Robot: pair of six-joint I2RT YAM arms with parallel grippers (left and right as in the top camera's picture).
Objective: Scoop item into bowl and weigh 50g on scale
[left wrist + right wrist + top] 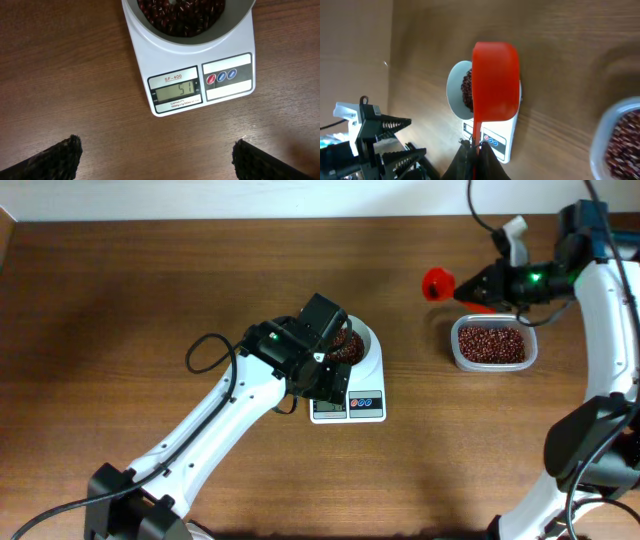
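Overhead, the bowl of beans sits on the scale mid-table, with the left gripper spread wide over its 9 o'clock side, while the right gripper, clamped on the red scoop, hangs well apart at 2 o'clock, its handle running 3-to-9.

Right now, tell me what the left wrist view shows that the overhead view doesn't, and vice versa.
Left wrist only: the scale's display reading 51, and the open left fingers. Overhead only: the clear tub of beans, the red scoop in the right fingers. Shared: the white scale, the bowl of beans on it, the wooden table.
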